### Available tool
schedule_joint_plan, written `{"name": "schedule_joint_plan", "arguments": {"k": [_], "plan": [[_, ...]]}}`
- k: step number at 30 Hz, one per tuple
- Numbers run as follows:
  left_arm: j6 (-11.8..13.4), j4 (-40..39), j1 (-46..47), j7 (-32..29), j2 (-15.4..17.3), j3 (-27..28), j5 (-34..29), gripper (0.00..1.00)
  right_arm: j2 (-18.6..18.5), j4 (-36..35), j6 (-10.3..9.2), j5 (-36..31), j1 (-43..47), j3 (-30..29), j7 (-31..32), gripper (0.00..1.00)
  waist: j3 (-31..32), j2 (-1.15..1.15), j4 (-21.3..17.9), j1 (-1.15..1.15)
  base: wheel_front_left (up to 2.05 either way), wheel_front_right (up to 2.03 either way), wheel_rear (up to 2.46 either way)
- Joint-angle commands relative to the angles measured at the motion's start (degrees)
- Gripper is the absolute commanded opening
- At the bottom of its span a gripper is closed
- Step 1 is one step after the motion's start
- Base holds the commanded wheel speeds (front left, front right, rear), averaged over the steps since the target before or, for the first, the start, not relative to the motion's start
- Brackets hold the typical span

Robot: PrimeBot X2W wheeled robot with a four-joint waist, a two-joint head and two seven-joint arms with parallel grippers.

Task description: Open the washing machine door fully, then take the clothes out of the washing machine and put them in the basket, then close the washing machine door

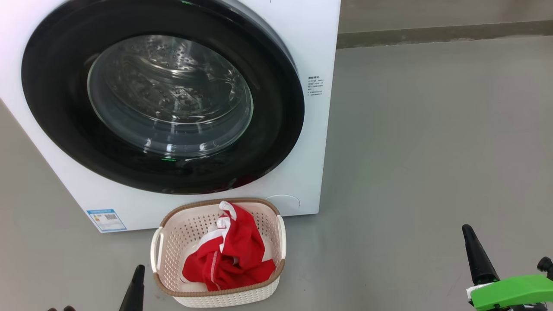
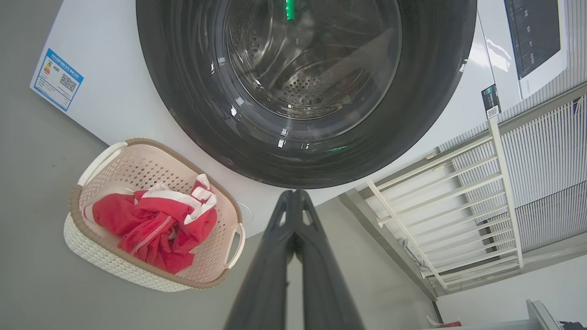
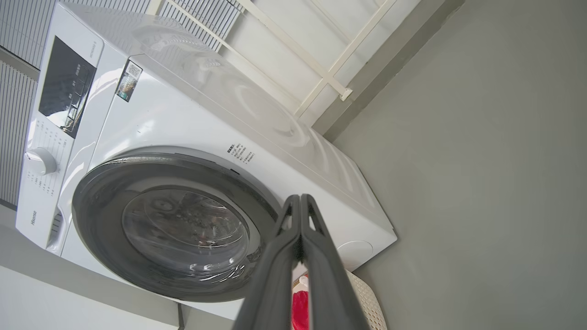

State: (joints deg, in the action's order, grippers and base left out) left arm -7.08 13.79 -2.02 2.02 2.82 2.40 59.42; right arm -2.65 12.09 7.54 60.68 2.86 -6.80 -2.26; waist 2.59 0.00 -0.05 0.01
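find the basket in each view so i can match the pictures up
Head view: basket at bottom centre.
Left wrist view: basket at lower left, left of the left pincer.
Right wrist view: a corner of the basket at the bottom edge, right of the right pincer.
Shared landmark: the round black-rimmed door, close by the basket in all three.
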Motion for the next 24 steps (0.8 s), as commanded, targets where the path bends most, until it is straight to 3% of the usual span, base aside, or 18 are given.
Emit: {"name": "schedule_joint_plan", "arguments": {"k": [1, 24], "plan": [[-0.3, -1.1, 2.9, -0.6, 0.5, 1.6, 2.3, 0.0, -0.5, -1.1, -0.03, 2.1, -3.4, 0.3, 0.6, 0.0, -0.1, 0.0, 0.0, 0.0, 0.0, 0.0, 0.0], [-0.3, -0.5, 5.3, -4.2, 0.3, 2.8, 16.2, 0.0, -0.4, 0.3, -0.04, 15.5, -6.0, 0.3, 4.3, 0.0, -1.3, 0.0, 0.0, 0.0, 0.0, 0.0, 0.0]]}}
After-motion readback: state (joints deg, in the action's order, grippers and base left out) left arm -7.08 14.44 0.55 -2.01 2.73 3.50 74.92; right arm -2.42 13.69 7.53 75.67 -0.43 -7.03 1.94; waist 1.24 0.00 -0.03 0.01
